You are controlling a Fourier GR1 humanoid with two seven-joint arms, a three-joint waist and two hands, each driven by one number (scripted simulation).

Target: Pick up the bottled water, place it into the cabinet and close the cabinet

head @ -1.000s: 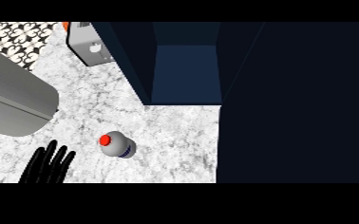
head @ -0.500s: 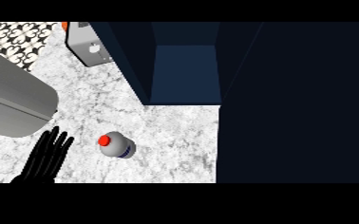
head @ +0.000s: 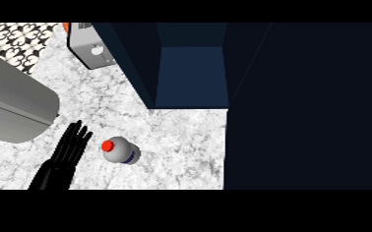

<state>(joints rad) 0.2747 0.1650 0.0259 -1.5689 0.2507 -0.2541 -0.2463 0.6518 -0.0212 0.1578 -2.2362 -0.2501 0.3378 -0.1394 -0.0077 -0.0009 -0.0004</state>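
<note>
Black fingers of the left hand (head: 67, 150) are held straight and pressed together, and have been advanced up the marble surface (head: 181, 137) over the last second until just beside the bottled water (head: 120, 150). No contact is seen; the grasp is judged imminent. The bottle stands upright, red cap up, near the open cabinet (head: 190, 73). A grey appliance (head: 22, 108) occupies the left. The right hand is not shown.

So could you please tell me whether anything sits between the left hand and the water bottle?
Nothing visible does. The left hand, fingers straight, lies just left of the bottle, with only bare counter between them.
</note>
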